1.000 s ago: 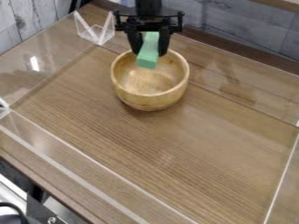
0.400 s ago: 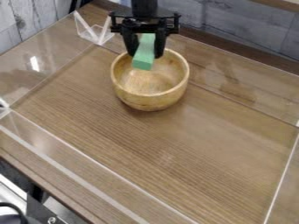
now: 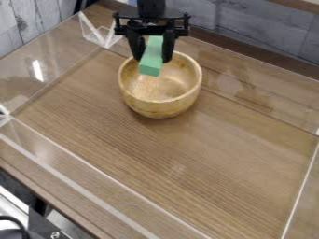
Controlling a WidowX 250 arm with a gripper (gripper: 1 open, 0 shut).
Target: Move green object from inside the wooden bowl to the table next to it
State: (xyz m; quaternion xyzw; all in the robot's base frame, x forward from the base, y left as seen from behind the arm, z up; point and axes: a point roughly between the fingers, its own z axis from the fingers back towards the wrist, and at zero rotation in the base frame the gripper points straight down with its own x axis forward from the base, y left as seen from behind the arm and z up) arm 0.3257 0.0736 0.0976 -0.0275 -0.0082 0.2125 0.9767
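Observation:
The green object hangs upright between the black fingers of my gripper, which is shut on it. Its lower end sits just inside the far rim of the wooden bowl, over the bowl's back part. The bowl is round, light tan and thick-walled, and it stands on the brown wood-grain table near the far side. Nothing else shows inside the bowl. The gripper points straight down from the top of the view.
Clear acrylic walls run along the table's edges, with a clear bracket at the far left corner. A grey plank wall stands behind the table.
The gripper has stayed at about the same height with the green object, its lower end still inside the bowl. The bowl has stayed put.

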